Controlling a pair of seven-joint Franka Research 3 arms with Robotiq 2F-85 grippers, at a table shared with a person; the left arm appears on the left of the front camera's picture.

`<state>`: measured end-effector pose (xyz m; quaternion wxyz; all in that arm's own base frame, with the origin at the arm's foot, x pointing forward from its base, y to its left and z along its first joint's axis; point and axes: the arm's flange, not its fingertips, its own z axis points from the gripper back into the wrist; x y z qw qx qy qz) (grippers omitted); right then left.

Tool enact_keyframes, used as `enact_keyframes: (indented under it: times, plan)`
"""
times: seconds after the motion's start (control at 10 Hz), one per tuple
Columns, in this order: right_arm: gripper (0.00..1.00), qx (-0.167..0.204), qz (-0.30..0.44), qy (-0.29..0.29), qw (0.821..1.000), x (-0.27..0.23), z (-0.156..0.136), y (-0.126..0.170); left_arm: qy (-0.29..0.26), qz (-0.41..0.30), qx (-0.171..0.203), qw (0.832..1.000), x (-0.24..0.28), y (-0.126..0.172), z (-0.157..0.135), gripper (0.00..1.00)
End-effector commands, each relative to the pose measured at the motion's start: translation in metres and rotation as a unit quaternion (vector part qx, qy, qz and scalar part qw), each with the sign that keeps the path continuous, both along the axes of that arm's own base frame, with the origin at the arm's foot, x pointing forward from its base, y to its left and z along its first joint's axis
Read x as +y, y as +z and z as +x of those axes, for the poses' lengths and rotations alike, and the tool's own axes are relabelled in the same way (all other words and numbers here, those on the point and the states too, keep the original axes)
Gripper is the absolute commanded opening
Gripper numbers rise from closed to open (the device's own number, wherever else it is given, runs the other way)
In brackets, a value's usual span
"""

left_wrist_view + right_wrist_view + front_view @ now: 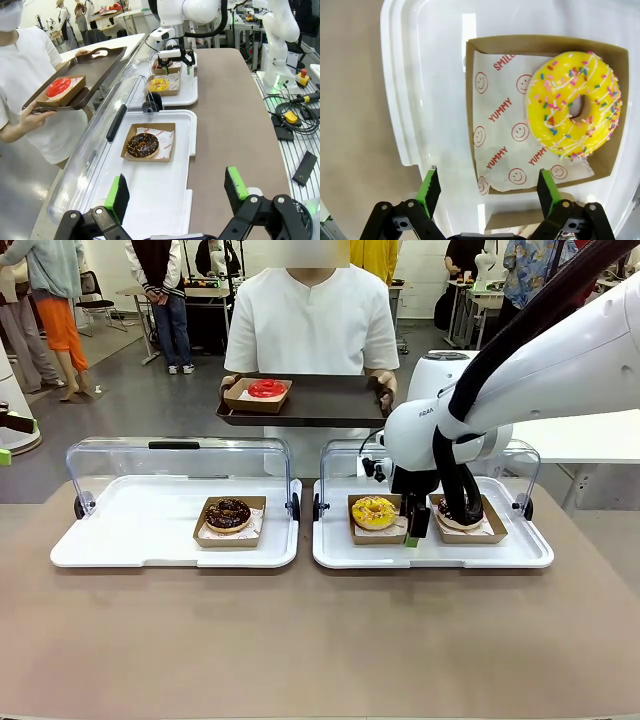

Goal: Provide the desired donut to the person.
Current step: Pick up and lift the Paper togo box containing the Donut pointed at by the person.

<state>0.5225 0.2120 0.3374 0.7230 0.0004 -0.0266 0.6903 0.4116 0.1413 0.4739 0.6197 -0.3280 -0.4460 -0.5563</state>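
Note:
The person [311,330] in a white T-shirt holds a dark serving tray [330,400] with a red donut [267,389] in a box on it. A yellow sprinkled donut [575,112] lies in a cardboard box [480,45] on the right white tray [520,552]. My right gripper [488,187] hangs open just above that box's edge, with the donut off to one side of its fingers. In the front view, the right gripper [414,528] is between the yellow donut [374,511] and a dark donut [447,512]. My left gripper [176,189] is open and empty off to the left of the left tray [150,200], short of the chocolate donut [142,145].
Both white trays have clear lids [180,465] swung up at the back. The chocolate donut's box [229,521] stands alone on the left tray. The brown table [320,640] is bare in front of the trays. Other people and tables stand far behind.

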Motion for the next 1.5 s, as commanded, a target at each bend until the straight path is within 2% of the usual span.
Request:
enact_keyframes:
  times: [0.0,1.1,1.2,1.3,1.4]
  plan:
    - [1.0,-0.005,-0.008,-0.014,1.0,0.004,0.01,-0.01,0.001,-0.008,-0.005,1.0,0.0,0.001,0.0,1.0]
    - [1.0,0.032,-0.016,-0.001,0.999,0.008,0.005,-0.022,0.001,-0.008,-0.005,1.0,0.0,0.001,0.0,1.0]
    - [0.58,0.035,-0.017,0.006,0.999,0.007,0.006,-0.023,0.001,-0.008,-0.005,1.0,0.0,0.001,0.0,1.0]
    - [0.41,0.035,-0.016,0.008,0.999,0.007,0.005,-0.022,0.001,-0.008,-0.005,1.0,0.0,0.001,0.0,1.0]
    - [0.0,0.034,-0.015,0.009,0.999,0.008,0.004,-0.022,0.001,-0.008,-0.005,1.0,0.0,0.001,0.0,1.0]
